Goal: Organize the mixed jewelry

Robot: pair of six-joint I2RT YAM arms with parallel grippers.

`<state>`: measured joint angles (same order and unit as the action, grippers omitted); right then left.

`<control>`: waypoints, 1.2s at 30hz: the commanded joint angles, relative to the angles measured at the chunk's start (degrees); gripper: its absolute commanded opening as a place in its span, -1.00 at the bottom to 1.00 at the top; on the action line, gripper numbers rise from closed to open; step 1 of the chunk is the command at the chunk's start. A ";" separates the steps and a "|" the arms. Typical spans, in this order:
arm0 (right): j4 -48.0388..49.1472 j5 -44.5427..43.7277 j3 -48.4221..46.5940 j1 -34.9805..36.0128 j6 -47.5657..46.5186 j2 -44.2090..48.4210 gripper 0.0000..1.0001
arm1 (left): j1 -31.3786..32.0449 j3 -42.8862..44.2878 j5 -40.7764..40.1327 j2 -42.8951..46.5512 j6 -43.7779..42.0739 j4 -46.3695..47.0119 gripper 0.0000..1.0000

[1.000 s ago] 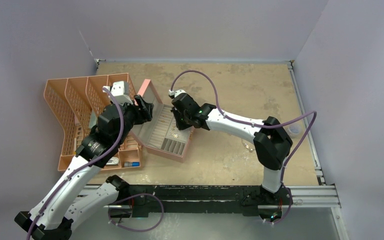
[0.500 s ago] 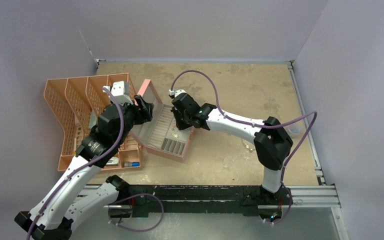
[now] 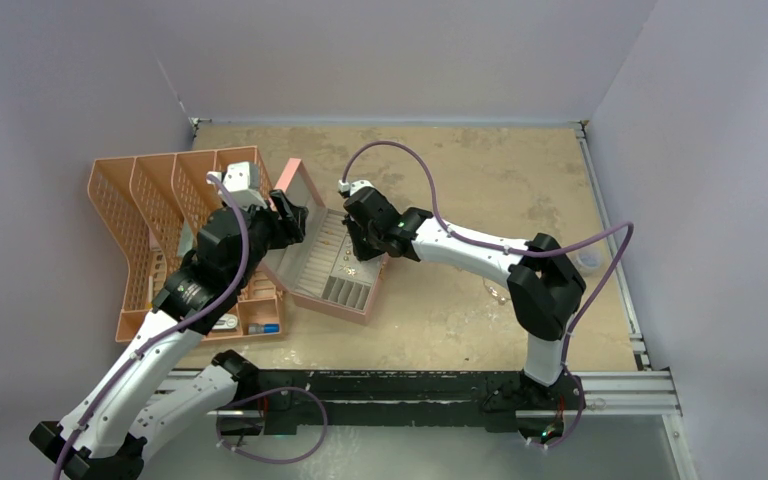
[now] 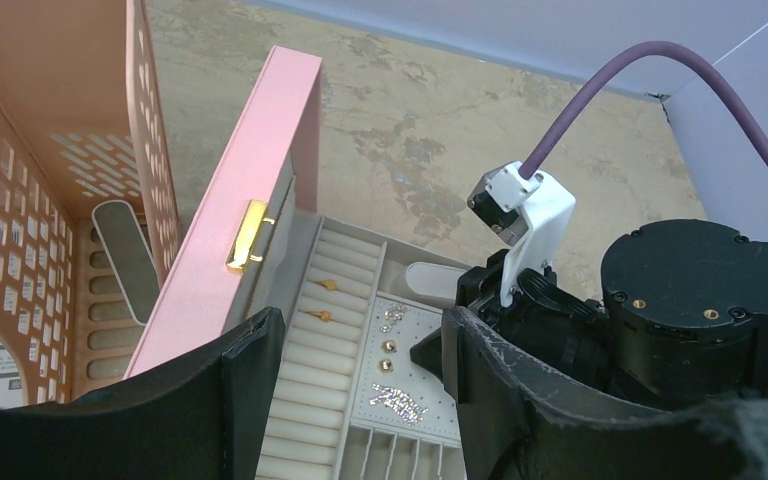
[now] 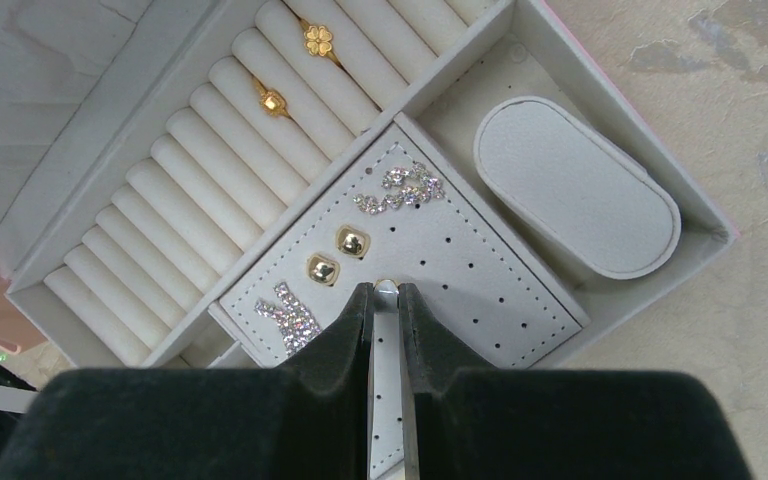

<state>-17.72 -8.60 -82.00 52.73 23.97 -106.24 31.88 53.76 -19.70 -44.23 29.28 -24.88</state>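
An open pink jewelry box (image 3: pixel 305 200) lies left of centre. My right gripper (image 5: pixel 386 292) is shut on a tiny gold stud (image 5: pixel 386 285) at its tips, just above the box's perforated white pad (image 5: pixel 480 280). Two gold studs (image 5: pixel 352 241) sit on that pad beside sparkly pieces (image 5: pixel 400 188). Two gold rings (image 5: pixel 316 38) sit in the ring rolls. My left gripper (image 4: pixel 357 335) is open and empty, above the box, with one finger next to the raised lid (image 4: pixel 250 180). A thin wire hoop (image 3: pixel 495 291) lies faintly on the table to the right.
A pink mesh file rack (image 3: pixel 150 200) stands left of the box. White clips and a blue-capped tube (image 3: pixel 260 327) lie in its front tray. A small clear cup (image 3: pixel 588 260) sits by the right wall. An oval white cushion (image 5: pixel 575 187) fills one box corner.
My right gripper has stayed in place over the box, still shut on the stud. The left arm has not moved.
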 commanded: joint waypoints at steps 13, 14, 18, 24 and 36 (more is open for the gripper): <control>2.77 0.36 1.14 0.09 0.79 0.00 -0.88 | -0.25 0.08 0.52 0.06 -1.42 1.90 0.18; 2.78 0.35 1.16 0.09 0.77 -0.14 -0.87 | -0.24 0.06 0.48 0.07 -1.42 1.94 0.18; 2.37 -0.09 0.98 0.09 1.12 -0.52 -0.80 | -0.28 0.10 0.49 0.02 -1.42 1.94 0.18; 3.21 -0.13 1.49 0.05 1.85 1.01 -0.40 | -0.24 0.16 0.99 -0.03 -1.48 2.02 0.18; 5.19 1.20 1.64 -1.07 4.39 5.24 -0.14 | -0.24 -0.04 3.06 -0.86 -1.39 2.91 0.18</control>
<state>-14.81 -7.73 -80.84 52.42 26.46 -106.34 31.88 53.76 -18.02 -45.28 29.26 -24.88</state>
